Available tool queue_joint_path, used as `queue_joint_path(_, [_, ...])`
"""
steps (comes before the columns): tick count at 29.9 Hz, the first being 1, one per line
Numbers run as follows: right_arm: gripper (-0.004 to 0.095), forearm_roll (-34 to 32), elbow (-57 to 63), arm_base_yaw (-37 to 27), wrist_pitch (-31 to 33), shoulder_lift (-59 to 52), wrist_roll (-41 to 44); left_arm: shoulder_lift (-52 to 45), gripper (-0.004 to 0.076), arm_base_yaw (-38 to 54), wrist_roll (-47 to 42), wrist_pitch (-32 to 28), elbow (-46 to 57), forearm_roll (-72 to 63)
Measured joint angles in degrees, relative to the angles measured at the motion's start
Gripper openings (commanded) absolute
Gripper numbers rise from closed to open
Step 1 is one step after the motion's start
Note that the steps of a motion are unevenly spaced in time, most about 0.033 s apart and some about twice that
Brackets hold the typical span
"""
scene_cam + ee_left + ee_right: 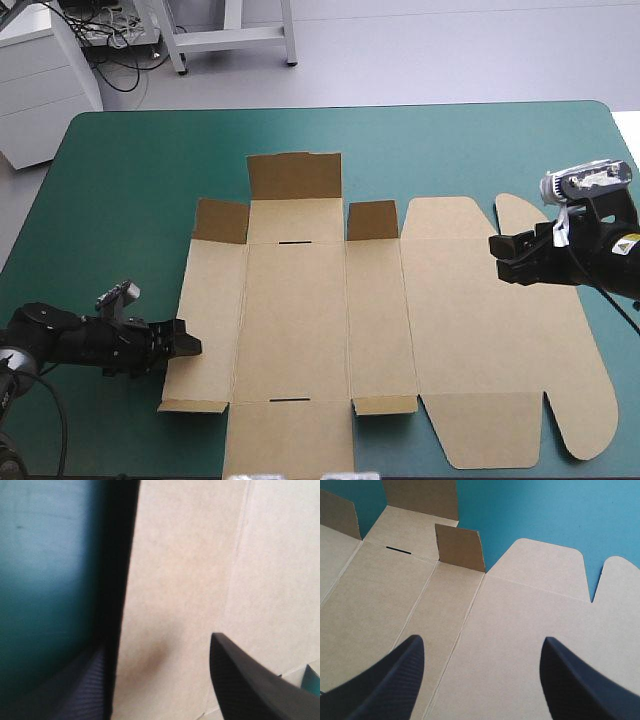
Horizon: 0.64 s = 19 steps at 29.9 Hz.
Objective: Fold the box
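Observation:
The brown box (pixel 320 310) lies as a cut sheet, flat on the teal-green cover, with its three far flaps (pixel 295 175) standing upright. My left gripper (pixel 188 343) is low at the sheet's left edge and is open. In the left wrist view the box's edge (pixel 125 605) runs between the black fingers (pixel 250 680), one over the board and one on the cover side. My right gripper (pixel 497 258) hovers open above the wide lid panel (pixel 480 320). The right wrist view shows the lid panel (pixel 520 630) under the right gripper (pixel 482 639) with nothing held.
The sheet's near flap (pixel 290 440) reaches the table's front edge. Teal-green cover (pixel 120 200) shows to the left, beyond and right of the board. The rounded lid tabs (pixel 590 420) lie near the table's right side.

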Motion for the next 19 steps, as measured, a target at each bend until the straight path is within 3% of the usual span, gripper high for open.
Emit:
queue_joint_path(12, [0.0616, 0.0, 0.0, 0.0, -0.04, 0.0, -0.05, 0.64, 0.0418, 0.0, 7.86, 7.16, 0.1, -9.68])
queue_joint_path(19, [0.0601, 0.0, 0.0, 0.0, -0.42, 0.0, -0.05, 0.64, 0.0387, -0.29, 8.75, 7.15, 0.1, -10.63])
